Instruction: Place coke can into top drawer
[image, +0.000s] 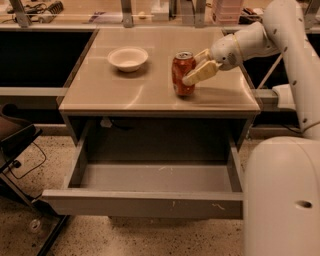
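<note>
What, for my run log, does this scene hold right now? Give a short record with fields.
coke can: upright on the table, right of centre
gripper: at the can's right side, level with it
top drawer: pulled open below the tabletop, can not yet in it
white bowl: on the table, left of the can, apart from it

Cream gripper (192, 67) beside a red-orange coke can (181, 70). White bowl (127, 58) to its left; grey top drawer (145, 202) below it.
</note>
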